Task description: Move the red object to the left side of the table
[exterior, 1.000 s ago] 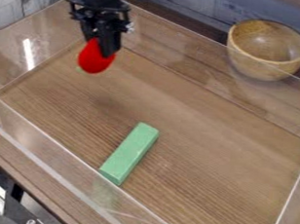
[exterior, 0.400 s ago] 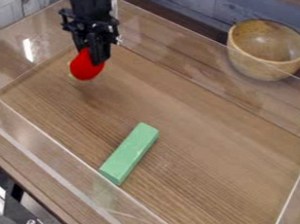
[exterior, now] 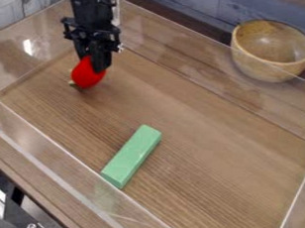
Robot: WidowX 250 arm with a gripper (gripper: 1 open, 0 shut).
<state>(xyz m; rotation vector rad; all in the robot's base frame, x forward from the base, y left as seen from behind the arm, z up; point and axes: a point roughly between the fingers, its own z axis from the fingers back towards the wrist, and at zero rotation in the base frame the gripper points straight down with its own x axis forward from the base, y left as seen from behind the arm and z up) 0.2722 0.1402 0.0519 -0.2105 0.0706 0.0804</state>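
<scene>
1. Red object [exterior: 87,74], strawberry-like, lies in the grasp of the pincer [exterior: 87,52], whose fingers are closed on its upper part; whether its underside touches the table [exterior: 197,83] cannot be told. It is in the view's upper left, well apart from the green block [exterior: 132,155].
2. Placement, as judged: the toy should be lowered straight and slowly until the wood bears its weight, since a rounded form let go too high may roll. The fingers should then part gently and rise clear before any sideways travel.
3. Arm pose: the pincer points downward, its body above the toy and near the view's upper edge.
</scene>
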